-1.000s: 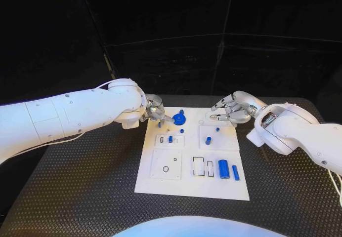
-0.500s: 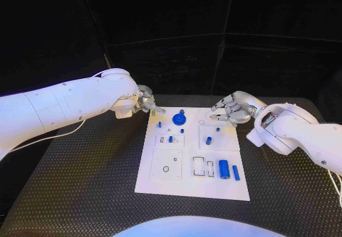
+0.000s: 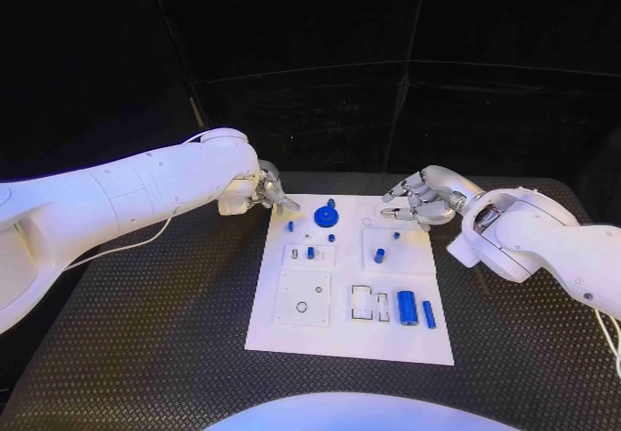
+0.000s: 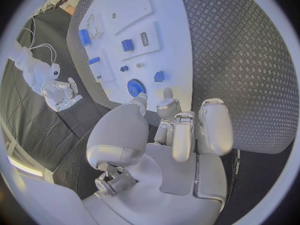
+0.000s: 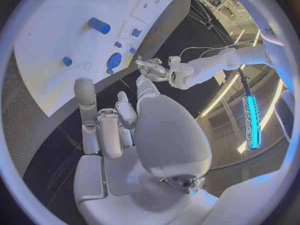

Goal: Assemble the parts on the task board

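The white task board (image 3: 339,334) lies in the middle of the table. A blue gear (image 3: 325,215) stands near its far edge, with small blue pegs (image 3: 290,226) around it. A large blue cylinder (image 3: 406,307) and a thin blue bar (image 3: 428,314) lie near the board's right front. My left hand (image 3: 269,193) hovers just off the board's far left corner, fingers loosely apart and holding nothing; the gear (image 4: 135,87) lies just beyond its fingertips (image 4: 167,93). My right hand (image 3: 416,203) hangs over the far right corner, fingers apart and empty, above the board (image 5: 56,70).
The board sits on a black ribbed mat (image 3: 155,332) that has free room on both sides. White cables (image 3: 143,242) trail from the left arm. Several empty slots (image 3: 301,298) mark the board's front half.
My left hand has drawn back from over the small peg at the board's far left to just off the corner. The right hand has stayed put.
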`<action>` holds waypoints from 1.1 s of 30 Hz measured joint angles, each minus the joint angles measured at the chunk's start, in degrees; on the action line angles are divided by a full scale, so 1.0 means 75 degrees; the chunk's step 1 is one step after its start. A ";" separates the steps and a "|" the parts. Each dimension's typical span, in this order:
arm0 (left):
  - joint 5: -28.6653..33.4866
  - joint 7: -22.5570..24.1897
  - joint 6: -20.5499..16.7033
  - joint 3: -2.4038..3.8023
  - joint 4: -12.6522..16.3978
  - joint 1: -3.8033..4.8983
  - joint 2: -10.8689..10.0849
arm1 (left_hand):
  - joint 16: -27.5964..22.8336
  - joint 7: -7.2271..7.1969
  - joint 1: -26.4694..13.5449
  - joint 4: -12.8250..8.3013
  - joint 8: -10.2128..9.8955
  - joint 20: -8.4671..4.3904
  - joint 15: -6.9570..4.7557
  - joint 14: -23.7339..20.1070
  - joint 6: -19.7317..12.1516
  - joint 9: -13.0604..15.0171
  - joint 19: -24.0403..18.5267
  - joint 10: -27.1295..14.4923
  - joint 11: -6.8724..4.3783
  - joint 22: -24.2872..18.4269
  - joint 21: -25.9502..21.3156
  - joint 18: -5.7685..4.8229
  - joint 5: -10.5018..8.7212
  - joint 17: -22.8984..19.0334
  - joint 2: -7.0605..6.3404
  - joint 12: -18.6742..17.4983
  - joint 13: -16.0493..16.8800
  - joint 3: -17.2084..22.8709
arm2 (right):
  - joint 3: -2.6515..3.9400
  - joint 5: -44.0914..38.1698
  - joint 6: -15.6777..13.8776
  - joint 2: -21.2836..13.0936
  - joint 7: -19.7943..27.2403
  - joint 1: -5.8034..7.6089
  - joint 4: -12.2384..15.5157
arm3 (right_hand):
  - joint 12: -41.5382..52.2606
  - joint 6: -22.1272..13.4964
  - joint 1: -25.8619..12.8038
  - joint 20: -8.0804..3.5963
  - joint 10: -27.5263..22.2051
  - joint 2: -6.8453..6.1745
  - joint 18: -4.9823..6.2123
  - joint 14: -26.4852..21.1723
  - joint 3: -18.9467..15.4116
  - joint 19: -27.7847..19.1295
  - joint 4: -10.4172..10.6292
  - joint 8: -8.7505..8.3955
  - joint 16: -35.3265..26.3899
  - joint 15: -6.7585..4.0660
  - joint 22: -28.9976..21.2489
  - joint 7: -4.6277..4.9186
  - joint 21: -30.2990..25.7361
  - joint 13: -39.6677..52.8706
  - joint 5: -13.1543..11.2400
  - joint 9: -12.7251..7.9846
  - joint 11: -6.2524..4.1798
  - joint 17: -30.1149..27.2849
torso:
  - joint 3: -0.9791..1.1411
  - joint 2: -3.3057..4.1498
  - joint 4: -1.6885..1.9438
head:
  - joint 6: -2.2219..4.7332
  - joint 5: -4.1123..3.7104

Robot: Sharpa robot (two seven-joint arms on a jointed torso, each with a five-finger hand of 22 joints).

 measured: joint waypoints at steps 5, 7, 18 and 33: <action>0.0006 0.0012 0.0068 0.0000 -0.0206 -0.0051 0.0166 | 0.0000 0.0000 0.0031 0.0015 -0.0012 0.0000 0.0004 -0.0004 0.0000 -0.0062 0.0000 0.0000 0.0000 0.0018 0.0032 0.0000 0.0000 0.0000 -0.0031 0.0000 0.0000 -0.0085 | 0.0000 0.0000 -0.0001 0.0010 0.0001 0.0000 0.0001 | 0.0000 0.0000 0.0000 0.0000 0.0000 0.0000 0.0000 0.0000 0.0000 0.0000 0.0000 0.0000 0.0000 0.0000 0.0000 0.0000 0.0000 0.0000 0.0000 0.0000 0.0000 0.0000 | 0.0001 0.0000 0.0000 | -0.0020 -0.0004; 0.0008 0.0016 0.0097 0.0000 -0.0264 -0.0060 0.0212 | 0.0000 0.0000 0.0031 0.0021 -0.0012 0.0000 0.0004 -0.0004 0.0000 -0.0066 0.0000 0.0000 0.0000 0.0018 0.0032 0.0000 0.0000 0.0000 -0.0031 0.0000 0.0000 -0.0094 | 0.0000 0.0000 -0.0002 0.0017 0.0001 0.0000 0.0001 | 0.0000 0.0000 0.0000 0.0000 0.0000 0.0000 0.0000 0.0000 0.0000 0.0000 0.0000 0.0000 0.0000 0.0000 0.0000 0.0000 0.0000 0.0000 0.0000 0.0000 0.0000 0.0000 | 0.0005 -0.0001 0.0000 | -0.0026 -0.0004; 0.0015 0.0030 0.0318 -0.0002 -0.0489 -0.0167 0.0418 | 0.0000 0.0025 0.0136 0.0011 -0.0088 -0.0001 0.0004 -0.0005 0.0026 -0.0165 0.0000 0.0000 0.0000 0.0035 0.0032 0.0000 0.0000 0.0000 0.0005 0.0000 -0.0033 -0.0188 | 0.0000 0.0000 -0.0001 0.0045 0.0001 0.0000 -0.0004 | 0.0000 0.0000 0.0000 0.0000 0.0000 0.0000 0.0000 0.0000 0.0000 0.0000 0.0000 0.0000 0.0000 0.0000 -0.0001 0.0000 0.0000 0.0000 0.0000 0.0000 0.0000 -0.0001 | 0.0010 -0.0010 0.0001 | -0.0048 -0.0013; -0.0089 0.0026 0.0531 -0.0004 -0.0717 -0.0220 0.0582 | 0.0000 0.0053 0.0353 -0.0053 -0.0088 0.0025 0.0003 -0.0005 0.0111 -0.0316 0.0028 0.0000 -0.0001 0.0058 0.0032 0.0000 0.0000 0.0000 0.0171 0.0032 -0.0042 -0.0252 | 0.0000 0.0000 0.0001 0.0067 0.0003 0.0000 -0.0010 | 0.0000 0.0000 0.0000 0.0000 0.0000 0.0000 0.0000 0.0000 0.0000 0.0000 0.0000 0.0000 0.0000 0.0000 -0.0001 0.0000 -0.0029 0.0000 0.0000 0.0001 0.0000 -0.0002 | 0.0010 -0.0015 0.0013 | -0.0073 -0.0026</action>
